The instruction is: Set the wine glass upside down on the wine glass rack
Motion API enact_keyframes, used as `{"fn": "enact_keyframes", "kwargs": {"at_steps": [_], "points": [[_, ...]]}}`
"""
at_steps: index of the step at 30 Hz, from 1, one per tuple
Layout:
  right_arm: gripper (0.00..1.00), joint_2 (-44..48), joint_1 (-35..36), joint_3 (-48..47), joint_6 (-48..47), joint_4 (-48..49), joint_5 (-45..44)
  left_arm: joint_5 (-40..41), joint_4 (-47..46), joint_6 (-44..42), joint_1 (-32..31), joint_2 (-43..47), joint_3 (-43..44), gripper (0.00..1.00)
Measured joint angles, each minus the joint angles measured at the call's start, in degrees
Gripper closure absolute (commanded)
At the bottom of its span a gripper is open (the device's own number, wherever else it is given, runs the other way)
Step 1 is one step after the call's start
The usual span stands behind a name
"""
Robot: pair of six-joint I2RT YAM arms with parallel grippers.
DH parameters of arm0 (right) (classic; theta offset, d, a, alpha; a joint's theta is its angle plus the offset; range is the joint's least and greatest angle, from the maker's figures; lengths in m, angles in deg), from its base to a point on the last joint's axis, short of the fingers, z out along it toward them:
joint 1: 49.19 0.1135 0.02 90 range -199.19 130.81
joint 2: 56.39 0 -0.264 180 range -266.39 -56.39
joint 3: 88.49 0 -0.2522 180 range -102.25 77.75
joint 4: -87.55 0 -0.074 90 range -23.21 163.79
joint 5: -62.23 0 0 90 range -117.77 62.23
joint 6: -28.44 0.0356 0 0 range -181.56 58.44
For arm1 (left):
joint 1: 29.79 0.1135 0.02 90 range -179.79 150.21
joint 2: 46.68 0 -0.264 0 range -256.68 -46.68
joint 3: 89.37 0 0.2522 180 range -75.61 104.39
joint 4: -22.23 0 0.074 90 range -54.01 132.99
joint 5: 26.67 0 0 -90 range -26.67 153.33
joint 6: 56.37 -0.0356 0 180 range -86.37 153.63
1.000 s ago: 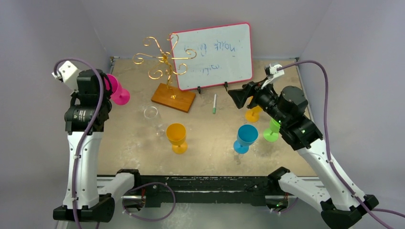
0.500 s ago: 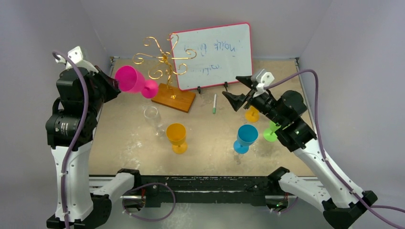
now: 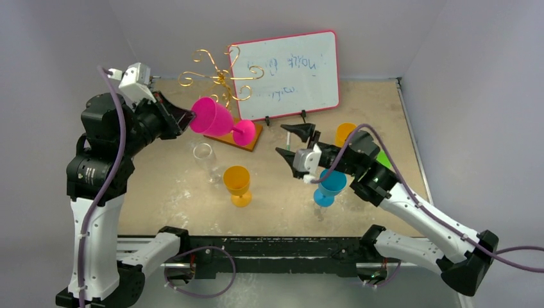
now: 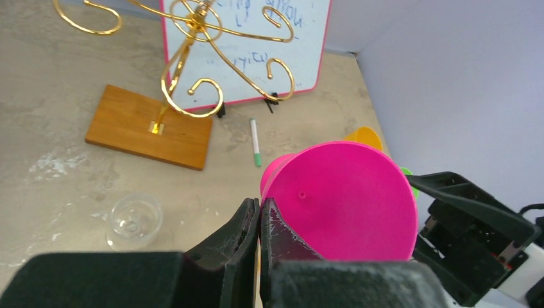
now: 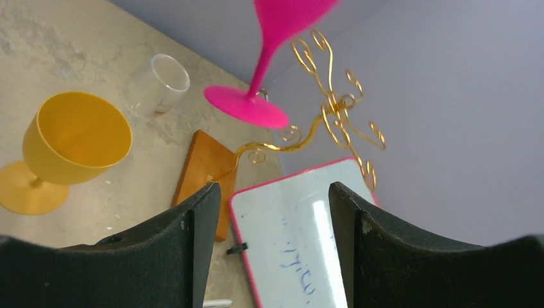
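Observation:
My left gripper (image 3: 186,117) is shut on the rim of a pink wine glass (image 3: 215,119) and holds it in the air on its side, foot pointing right. The foot hangs over the brown wooden base of the gold wire wine glass rack (image 3: 222,80). In the left wrist view the pink bowl (image 4: 346,199) fills the space right of my closed gripper (image 4: 260,208), with the rack (image 4: 192,38) beyond. My right gripper (image 3: 292,144) is open and empty at mid-table. Its wrist view, between its jaws (image 5: 269,192), shows the pink foot (image 5: 247,106) and the rack (image 5: 327,109).
A pink-framed whiteboard (image 3: 289,70) stands behind the rack, with a marker (image 4: 255,141) in front of it. A clear glass (image 3: 203,153), a yellow glass (image 3: 237,183), a blue glass (image 3: 330,185), an orange glass (image 3: 345,133) and a green glass (image 3: 383,159) stand on the table.
My left arm has lifted the pink glass from the left side and carried it right toward the rack, tipping it sideways. My right arm has swung left and lower toward mid-table, still open.

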Motion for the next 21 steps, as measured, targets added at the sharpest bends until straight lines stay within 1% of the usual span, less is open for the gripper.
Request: {"fn": "enact_keyframes", "kwargs": {"at_steps": [4,8,11,16,18,21], "points": [[0.36,-1.66,5.79,0.81,-11.67,-0.07,-2.58,-4.02,-0.94,0.26,-0.35,-0.83,-0.87,1.0],[0.4,-4.35,9.81,0.81,-20.63,-0.04,-6.23,-6.73,-1.22,0.94,-0.63,-1.81,-2.29,1.0],[0.43,-6.45,11.54,0.74,-25.05,-0.33,-8.2,-7.69,-1.22,1.05,-0.68,-2.03,-2.75,1.0],[0.45,-9.51,13.44,0.66,-30.51,-2.23,-12.39,-8.63,-1.38,1.33,-1.25,-2.01,-2.78,1.0],[0.5,-10.16,13.94,0.66,-32.02,-2.38,-13.94,-8.87,-1.38,1.42,-1.31,-2.01,-2.78,1.0],[0.64,-10.38,14.53,0.66,-33.88,-2.27,-15.63,-9.18,-1.38,1.42,-1.38,-2.01,-2.89,1.0]]}}
